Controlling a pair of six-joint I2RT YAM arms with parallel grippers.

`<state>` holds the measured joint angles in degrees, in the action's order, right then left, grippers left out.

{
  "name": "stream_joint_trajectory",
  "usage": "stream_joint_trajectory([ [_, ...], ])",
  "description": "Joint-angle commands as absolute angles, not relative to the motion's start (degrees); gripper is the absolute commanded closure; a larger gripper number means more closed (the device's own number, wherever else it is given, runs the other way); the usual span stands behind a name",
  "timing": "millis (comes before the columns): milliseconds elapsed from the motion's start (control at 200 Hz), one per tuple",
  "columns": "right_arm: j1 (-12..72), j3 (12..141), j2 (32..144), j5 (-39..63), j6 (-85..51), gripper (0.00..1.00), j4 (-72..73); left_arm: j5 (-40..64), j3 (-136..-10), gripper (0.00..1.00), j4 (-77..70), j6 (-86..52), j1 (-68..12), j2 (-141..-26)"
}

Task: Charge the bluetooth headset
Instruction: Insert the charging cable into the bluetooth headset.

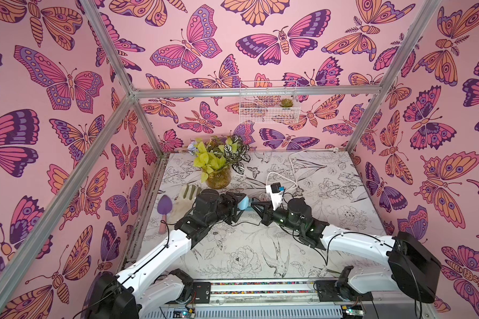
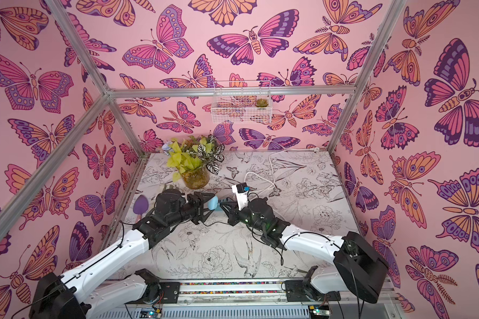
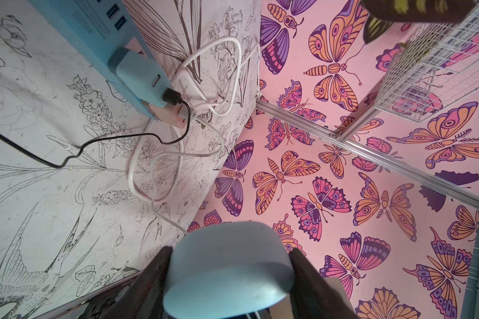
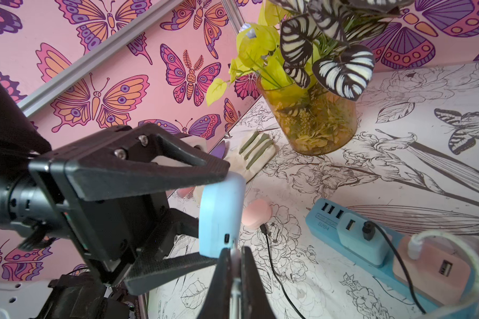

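left claw (image 3: 230, 262): gripping smooth, rounded pale-blue headset case (image 4: 219, 204)
right claw (image 4: 234, 255): closed, tips just beside the case's slot-shaped port

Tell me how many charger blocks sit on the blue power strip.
2: a light blue block with a black cable plugged in, and a pink block beside it with a white cable. More may be hidden.

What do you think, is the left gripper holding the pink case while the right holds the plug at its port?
No: the left gripper holds the blue case; the pink one lies on the table, as the right wrist view shows.
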<state>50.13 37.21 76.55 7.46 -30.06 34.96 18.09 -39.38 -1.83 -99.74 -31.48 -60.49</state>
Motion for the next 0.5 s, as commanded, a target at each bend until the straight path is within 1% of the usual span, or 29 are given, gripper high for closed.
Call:
stream_joint_trajectory([
  [0,50.46,38.15,75.24,6.56,-29.18,1.0,35.41,18.54,-38.1,0.55,-4.01,-100.15,-31.9,-60.64],
  [496,50.44,38.52,75.5,9.05,-28.5,1.0,36.5,18.11,-38.5,0.55,-4.72,-100.28,-32.42,-60.91],
])
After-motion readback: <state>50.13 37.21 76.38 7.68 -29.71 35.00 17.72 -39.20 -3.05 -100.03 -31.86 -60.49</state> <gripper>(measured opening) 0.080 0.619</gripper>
